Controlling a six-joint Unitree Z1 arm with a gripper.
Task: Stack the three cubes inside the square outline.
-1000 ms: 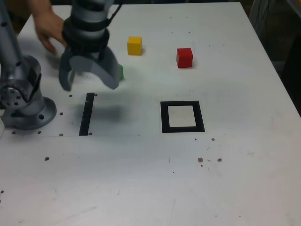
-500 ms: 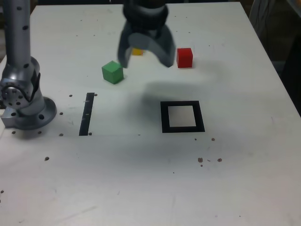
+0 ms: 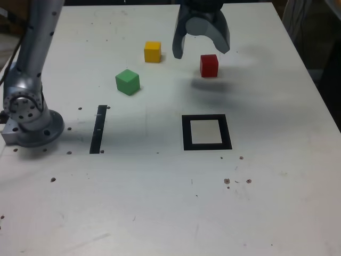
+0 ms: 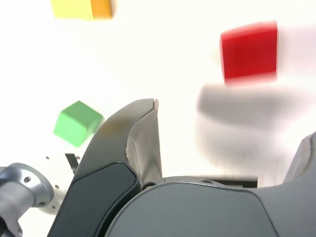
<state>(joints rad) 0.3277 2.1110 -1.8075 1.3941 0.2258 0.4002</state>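
Observation:
Three cubes lie apart on the white table. The red cube (image 3: 209, 65) (image 4: 249, 50) sits at the back, towards the exterior view's right. The yellow cube (image 3: 152, 52) (image 4: 82, 8) is to its left in that view, and the green cube (image 3: 128, 82) (image 4: 77, 122) lies nearer the front. My gripper (image 3: 201, 49) hangs open and empty above the table, just in front of the red cube in the exterior view. The square outline (image 3: 206, 132), black with a white centre, has nothing in it.
A straight black tape strip (image 3: 98, 129) lies on the table at the exterior view's left. The arm's grey base (image 3: 26, 114) stands at the left edge. Small dark specks dot the table's front half.
My open gripper has swung from the exterior view's left, over the green cube, across to the red cube. A hand at the back left has left the view.

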